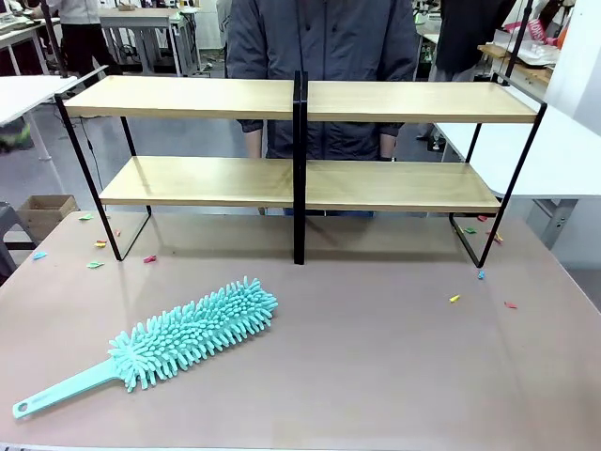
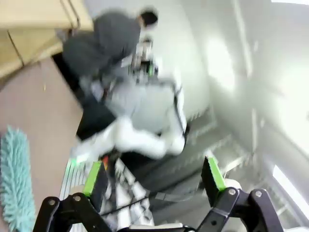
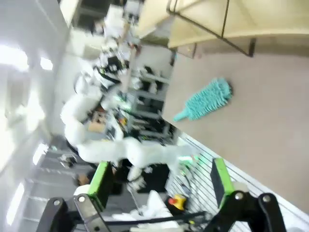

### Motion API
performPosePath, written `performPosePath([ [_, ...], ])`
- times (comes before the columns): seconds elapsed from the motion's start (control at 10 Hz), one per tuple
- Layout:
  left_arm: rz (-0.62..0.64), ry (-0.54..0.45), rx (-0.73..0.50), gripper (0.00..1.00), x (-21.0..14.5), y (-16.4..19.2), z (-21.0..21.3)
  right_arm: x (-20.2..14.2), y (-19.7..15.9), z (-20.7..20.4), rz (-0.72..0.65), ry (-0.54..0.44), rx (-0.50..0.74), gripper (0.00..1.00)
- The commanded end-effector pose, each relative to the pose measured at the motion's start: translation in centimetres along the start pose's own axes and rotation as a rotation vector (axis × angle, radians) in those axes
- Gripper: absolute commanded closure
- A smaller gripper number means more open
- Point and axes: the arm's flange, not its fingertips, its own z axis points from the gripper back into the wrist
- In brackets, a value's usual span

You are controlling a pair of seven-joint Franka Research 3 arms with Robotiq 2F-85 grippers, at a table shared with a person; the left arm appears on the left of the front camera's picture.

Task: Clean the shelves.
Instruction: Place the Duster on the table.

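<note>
While the shelves (image 1: 300,178) stand bare at the table's (image 1: 376,357) far side, a teal duster (image 1: 178,340) lies free before them. Left gripper (image 2: 154,181): jaws wide, empty. Right gripper (image 3: 159,186): likewise. Dusting looks finished, or awaits a fresh grasp.

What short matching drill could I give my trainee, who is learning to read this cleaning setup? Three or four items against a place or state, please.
Column one:
1. duster
2. shelves
3. paper scraps
4. left hand

Column two:
A. open, holding nothing
B. standing at the far side of the table, boards bare
C. lying flat on the tabletop, handle toward the near left corner
D. scattered on the tabletop near the frame's feet

Pairs: 1-C, 2-B, 3-D, 4-A
</note>
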Motion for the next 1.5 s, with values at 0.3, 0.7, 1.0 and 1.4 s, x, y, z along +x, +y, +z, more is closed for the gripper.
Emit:
performPosePath([
  [0.3, -0.032, 0.168, 0.024, 0.0, -1.0, 0.6, -1.22, -0.26, -0.51, -1.38, 0.077, 0.061, -0.031, 0.0],
  [0.7, -0.032, 0.168, 0.024, 0.0, -1.0, 0.6, -1.22, -0.26, -0.51, -1.38, 0.077, 0.061, -0.031, 0.0],
  [1.0, -0.032, 0.168, 0.024, 0.0, -1.0, 0.6, -1.22, -0.26, -0.51, -1.38, 0.077, 0.061, -0.031, 0.0],
  [1.4, -0.032, 0.168, 0.024, 0.0, -1.0, 0.6, -1.22, -0.26, -0.51, -1.38, 0.077, 0.061, -0.031, 0.0],
])
